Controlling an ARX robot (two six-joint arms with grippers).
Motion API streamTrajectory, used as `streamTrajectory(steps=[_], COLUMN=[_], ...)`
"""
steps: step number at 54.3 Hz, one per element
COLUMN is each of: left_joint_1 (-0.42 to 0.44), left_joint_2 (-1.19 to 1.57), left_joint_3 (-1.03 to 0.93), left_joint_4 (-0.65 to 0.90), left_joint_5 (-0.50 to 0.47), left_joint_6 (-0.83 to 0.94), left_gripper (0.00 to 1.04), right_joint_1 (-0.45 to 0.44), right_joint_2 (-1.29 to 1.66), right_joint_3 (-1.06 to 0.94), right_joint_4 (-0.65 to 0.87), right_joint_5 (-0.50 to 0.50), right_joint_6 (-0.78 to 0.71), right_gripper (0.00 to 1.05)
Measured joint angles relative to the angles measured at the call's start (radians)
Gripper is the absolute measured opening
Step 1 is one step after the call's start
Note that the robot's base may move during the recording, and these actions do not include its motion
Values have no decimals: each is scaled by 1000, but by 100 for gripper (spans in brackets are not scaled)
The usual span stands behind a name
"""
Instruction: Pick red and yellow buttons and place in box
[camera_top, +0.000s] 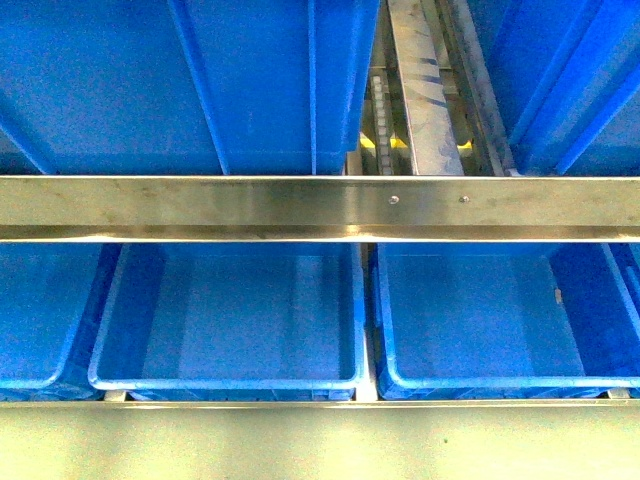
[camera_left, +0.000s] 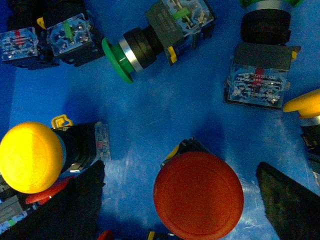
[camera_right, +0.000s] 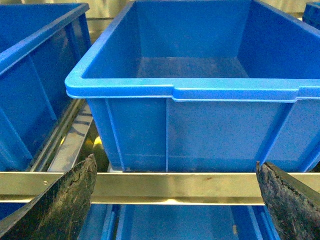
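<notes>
The only writing you have to go on is fine print on the clear-cased contact blocks (camera_left: 257, 82) in the left wrist view, striped red or green, and it is too small to read. Your left gripper (camera_left: 179, 170) is spread wide over the glossy blue plastic bin floor (camera_left: 165, 115). Its two matte black, rough-textured fingers (camera_left: 75, 205) stand either side of a red dome-capped push button (camera_left: 198, 195) and touch neither side of it (the cap is smooth, round and faces the camera). Just beside one finger lies a yellow dome-capped push button (camera_left: 30, 157) on a black barrel, with a second red cap (camera_left: 45, 192) peeping from under it. A green flat-capped button (camera_left: 117, 59) with a silver collar lies on its side farther off. Your right gripper (camera_right: 176, 167) is likewise spread and holds nothing; it faces a smooth blue plastic box (camera_right: 175, 90) with a rolled rim, behind a brushed steel rail (camera_right: 175, 187). In the front view a polished steel bar (camera_top: 200, 205) runs across the middle of the frame, and two blue plastic bins (camera_top: 225, 383) sit side by side in the lower half.
</notes>
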Motion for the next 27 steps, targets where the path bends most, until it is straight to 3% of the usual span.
streamTrajectory(steps=[16, 27], left_joint_1=[-2, -2], left_joint_2=[2, 2], left_joint_3=[5, 1], left_joint_4=[3, 19], left_joint_5=[-6, -10], left_joint_6=[0, 0], left_gripper=[41, 34], right_joint_1=[0, 0], right_joint_2=[0, 0], right_joint_3=[0, 0], right_joint_4=[0, 0], right_joint_5=[0, 0], right_joint_6=[0, 0], right_gripper=[97, 97])
